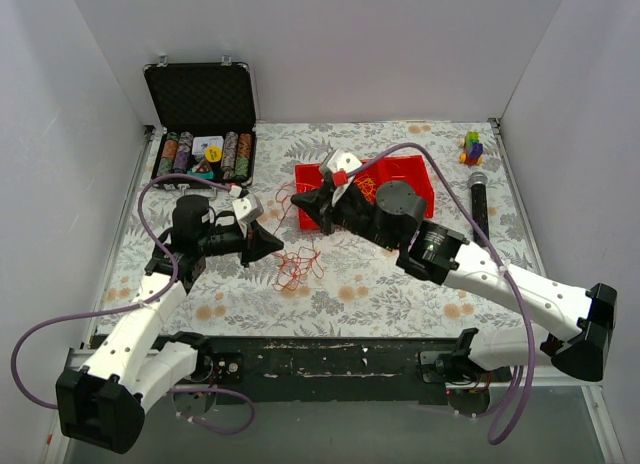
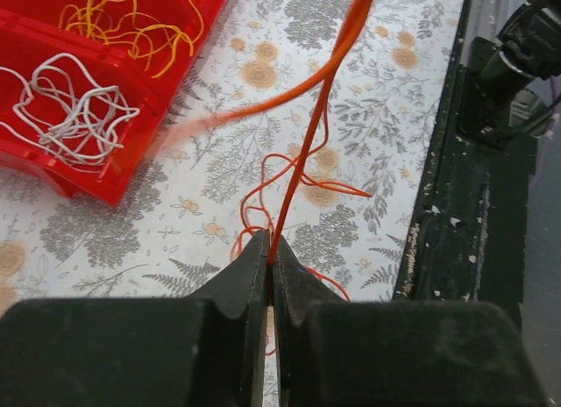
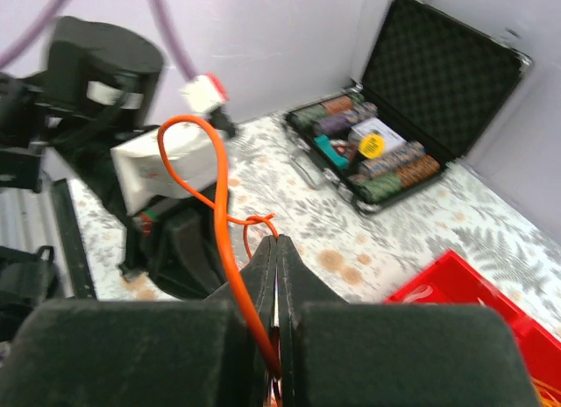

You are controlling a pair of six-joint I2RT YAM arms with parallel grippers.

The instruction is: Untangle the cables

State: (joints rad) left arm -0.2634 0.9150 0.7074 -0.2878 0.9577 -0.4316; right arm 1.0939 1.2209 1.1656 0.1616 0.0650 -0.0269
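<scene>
A thin red cable (image 2: 308, 144) runs taut up out of my left gripper (image 2: 270, 247), whose jaws are shut on it; more of its loops lie on the floral cloth below. My right gripper (image 3: 279, 242) is also shut on the red cable (image 3: 221, 196), which arcs over towards the left arm. From above, the left gripper (image 1: 270, 246) and right gripper (image 1: 304, 201) hang close together over a loose red tangle (image 1: 294, 268). White cables (image 2: 74, 109) and orange-yellow cables (image 2: 131, 25) lie in separate compartments of the red bin (image 2: 92, 186).
The red bin (image 1: 412, 167) sits behind the right arm. An open black case of poker chips (image 1: 203, 149) stands at the back left. A black microphone (image 1: 479, 199) and a small coloured toy (image 1: 471, 147) lie at the right. A black rail (image 2: 443, 188) edges the table front.
</scene>
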